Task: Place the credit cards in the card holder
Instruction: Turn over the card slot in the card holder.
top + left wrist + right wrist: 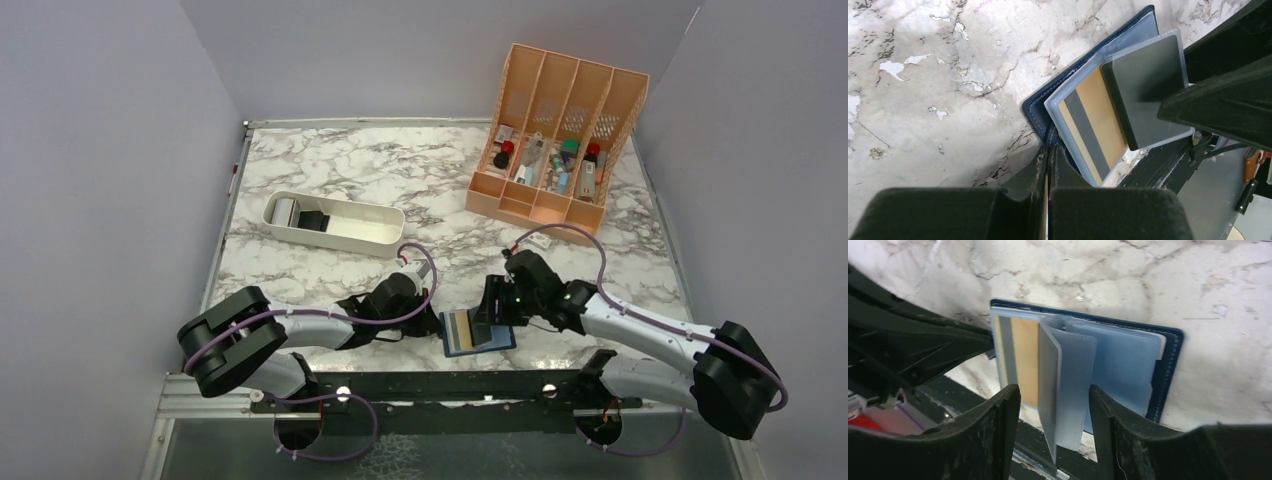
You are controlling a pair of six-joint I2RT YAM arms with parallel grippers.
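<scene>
The navy card holder (478,331) lies open near the table's front edge, its clear pockets up. A tan card with a grey stripe (1098,120) sits in a left-side pocket and also shows in the right wrist view (1025,355). A grey card (1145,85) sits in a clear pocket page (1075,375) that stands up off the holder. My left gripper (1049,152) is shut on the holder's navy edge (1035,110). My right gripper (1054,402) is open, its fingers on either side of the raised page without touching it.
A white oblong tray (335,222) with dark items stands at the back left. An orange slotted organizer (555,140) with small bottles stands at the back right. The black rail at the table's front edge (450,385) runs just below the holder.
</scene>
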